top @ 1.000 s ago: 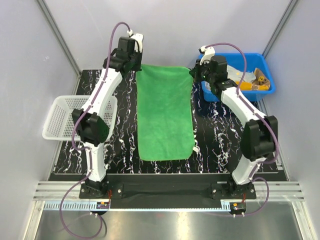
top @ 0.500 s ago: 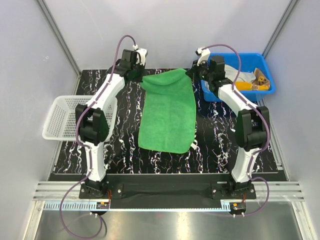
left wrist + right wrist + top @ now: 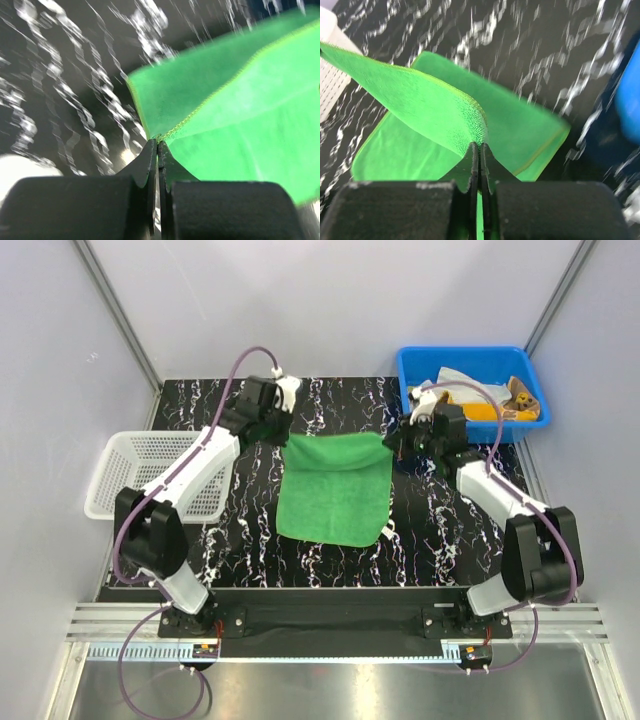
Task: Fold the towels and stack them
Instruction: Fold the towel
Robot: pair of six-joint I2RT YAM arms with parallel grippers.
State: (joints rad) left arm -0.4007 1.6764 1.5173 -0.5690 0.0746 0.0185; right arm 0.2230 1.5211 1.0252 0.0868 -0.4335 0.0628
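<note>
Since a second ago both arms have drawn back toward their bases, carrying the far edge of the green towel (image 3: 335, 495) with them, so the cloth that lay full length now shows about half as long. The left gripper (image 3: 284, 434) is pinched tight on the towel's left far corner, and the right gripper (image 3: 393, 446) is likewise clamped on the right one. Both wrist views show the jaws closed on the stitched hem, with the lifted layer sloping over the layer below. The step in hand looks like the first fold, far half over near half. The held edge seems short of the near edge, so the next move likely calls for carrying both corners on evenly, lining hem over hem, then letting go. The towel lies mid-table on a black tabletop (image 3: 440, 530) veined with white. A white basket (image 3: 130, 445) sits at the left edge and a blue bin (image 3: 408, 368) holding more towels (image 3: 480, 405) at the far right. Pale grey walls close in the cell.
</note>
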